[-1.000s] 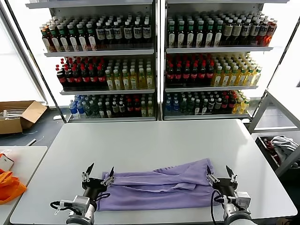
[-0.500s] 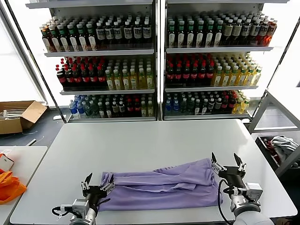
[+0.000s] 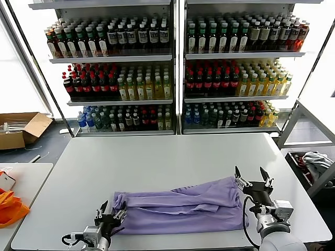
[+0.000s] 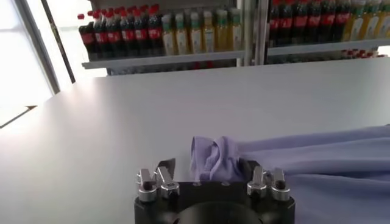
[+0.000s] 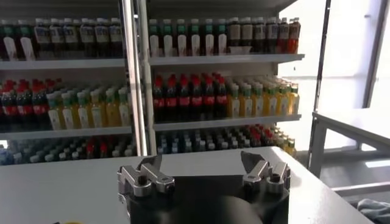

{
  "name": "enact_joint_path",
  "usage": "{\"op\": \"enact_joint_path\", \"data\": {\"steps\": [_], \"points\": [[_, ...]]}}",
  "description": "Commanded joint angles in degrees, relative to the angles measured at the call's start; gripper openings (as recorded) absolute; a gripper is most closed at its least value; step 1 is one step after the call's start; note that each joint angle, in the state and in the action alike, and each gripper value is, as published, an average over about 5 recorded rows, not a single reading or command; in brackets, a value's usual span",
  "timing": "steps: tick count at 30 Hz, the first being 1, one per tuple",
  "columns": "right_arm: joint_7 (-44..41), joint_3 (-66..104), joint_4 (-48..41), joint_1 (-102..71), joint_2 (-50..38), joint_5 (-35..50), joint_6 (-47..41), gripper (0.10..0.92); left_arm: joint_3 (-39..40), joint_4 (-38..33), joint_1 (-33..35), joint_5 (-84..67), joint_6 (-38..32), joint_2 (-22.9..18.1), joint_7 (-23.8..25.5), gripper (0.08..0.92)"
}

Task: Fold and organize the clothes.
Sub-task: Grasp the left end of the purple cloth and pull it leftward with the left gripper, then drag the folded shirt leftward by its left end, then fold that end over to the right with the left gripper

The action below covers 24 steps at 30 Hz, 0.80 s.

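You have one lavender T-shirt (image 3: 180, 206) on the white table (image 3: 172, 157), lying crumpled in a long band across the near edge, its left end bunched into a small roll. No second garment shows on the table, so count one shirt here and two grippers. Your left gripper (image 3: 111, 216) sits low at that bunched left end; in the left wrist view the roll of cloth (image 4: 213, 161) lies between the two fingers, which stand part-way apart, and you cannot tell whether they are pinching it yet. Your right gripper (image 3: 253, 179) is off the right end of the shirt, raised clear of the fabric, its fingers spread wide and holding nothing; its wrist camera looks out at the bottle shelves (image 5: 201, 85) rather than down at the cloth. Judged from this, you are at the grasping step ahead of a fold: the left end looks nearly taken, the right not. Next you likely need to close the left gripper on the left end alone, keeping the right one raised, open and off the shirt.
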Motion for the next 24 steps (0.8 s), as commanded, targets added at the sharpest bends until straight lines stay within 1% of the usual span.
{"op": "enact_joint_path", "data": {"steps": [1,10,16,19,22,24], "points": [[0.06,0.19,0.40,0.35,-0.15,0.38,0.01,0.823,-0.16,1.05,0.60,-0.44,0.13,0.13,2.48,0.579],[0.21,0.71,0.36,0.66,-0.35,0.69,-0.05,0.823,-0.79,1.29,0.77,-0.69,0.06,0.25,4.31,0.320],[0.27,0.82,0.25,1.10,-0.39,0.94,-0.07,0.823,-1.99,1.44,0.37,-0.92,-0.27,0.31,4.70,0.148],[0.37,1.01,0.10,1.34,-0.56,1.26,-0.08,0.823,-4.27,1.34,-0.49,-1.18,-0.60,1.00,4.70,0.100],[0.47,1.12,0.05,1.72,-0.80,1.72,-0.11,0.823,-9.18,0.70,-1.87,-1.66,-0.83,3.21,4.95,0.096],[0.57,1.08,-0.05,2.15,-0.89,1.96,-0.16,0.823,-13.52,0.11,-2.72,-1.99,-0.97,5.42,5.52,0.096]]}}
